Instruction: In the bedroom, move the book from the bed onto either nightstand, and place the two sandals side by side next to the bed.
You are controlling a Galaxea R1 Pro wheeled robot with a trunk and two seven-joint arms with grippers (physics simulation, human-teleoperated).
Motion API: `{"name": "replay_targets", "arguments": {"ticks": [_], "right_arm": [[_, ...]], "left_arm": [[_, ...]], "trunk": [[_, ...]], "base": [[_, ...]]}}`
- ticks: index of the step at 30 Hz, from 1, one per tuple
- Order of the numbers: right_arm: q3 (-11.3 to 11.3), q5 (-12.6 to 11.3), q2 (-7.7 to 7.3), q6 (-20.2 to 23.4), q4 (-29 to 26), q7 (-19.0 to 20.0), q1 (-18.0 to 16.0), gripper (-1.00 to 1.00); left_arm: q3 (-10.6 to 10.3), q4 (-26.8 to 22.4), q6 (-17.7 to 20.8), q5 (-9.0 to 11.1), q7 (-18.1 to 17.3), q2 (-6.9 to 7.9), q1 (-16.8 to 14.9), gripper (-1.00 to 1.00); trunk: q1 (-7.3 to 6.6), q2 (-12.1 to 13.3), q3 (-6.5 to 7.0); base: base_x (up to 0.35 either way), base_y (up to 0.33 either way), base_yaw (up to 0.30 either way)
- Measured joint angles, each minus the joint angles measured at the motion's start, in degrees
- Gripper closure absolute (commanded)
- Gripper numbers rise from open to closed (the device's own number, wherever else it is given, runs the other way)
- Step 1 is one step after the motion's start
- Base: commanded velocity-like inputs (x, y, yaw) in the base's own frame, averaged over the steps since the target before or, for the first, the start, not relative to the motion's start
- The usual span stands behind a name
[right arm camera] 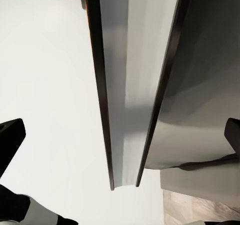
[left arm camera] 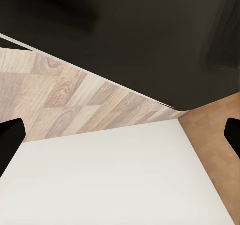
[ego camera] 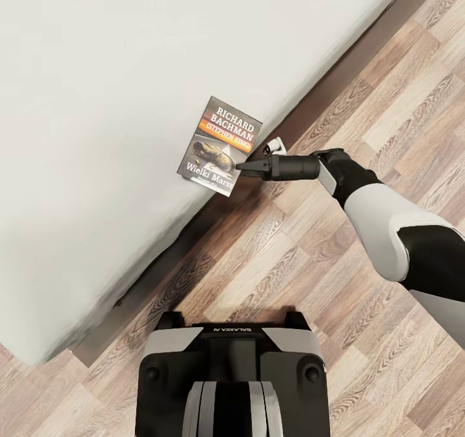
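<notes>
The book (ego camera: 220, 147) lies on the bed (ego camera: 97, 101), at the mattress edge closest to me, cover up and one corner over the edge. My right gripper (ego camera: 255, 159) reaches in from the floor side, its dark fingertip at the book's near edge. In the right wrist view the book (right arm camera: 127, 85) appears edge-on between the spread fingertips (right arm camera: 11, 135), which stay apart from it, so the gripper (right arm camera: 120, 135) is open. My left gripper (left arm camera: 120, 135) is open with nothing in it, over a white surface. The sandals and the nightstand are out of view.
The dark brown bed frame (ego camera: 336, 81) runs diagonally along the mattress edge. Wood-pattern floor (ego camera: 361, 282) lies to the right and in front. My base (ego camera: 232, 372) stands close to the bed's near corner.
</notes>
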Motion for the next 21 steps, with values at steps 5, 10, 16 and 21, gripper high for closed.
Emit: {"name": "replay_targets", "arguments": {"ticks": [5,10,16,21], "right_arm": [[0.0,0.0,-0.02,0.0,0.0,0.0,0.0,-1.0],[0.0,0.0,-0.02,0.0,0.0,0.0,0.0,-1.0],[0.0,0.0,-0.03,0.0,0.0,0.0,0.0,-1.0],[0.0,0.0,-0.03,0.0,0.0,0.0,0.0,-1.0]], "left_arm": [[0.0,0.0,0.0,0.0,0.0,0.0,0.0,-1.0],[0.0,0.0,0.0,0.0,0.0,0.0,0.0,-1.0],[0.0,0.0,0.0,0.0,0.0,0.0,0.0,-1.0],[0.0,0.0,0.0,0.0,0.0,0.0,0.0,-1.0]], "trunk": [[0.0,0.0,0.0],[0.0,0.0,0.0],[0.0,0.0,0.0],[0.0,0.0,0.0]], "base": [[0.0,0.0,0.0],[0.0,0.0,0.0],[0.0,0.0,0.0],[0.0,0.0,0.0]]}}
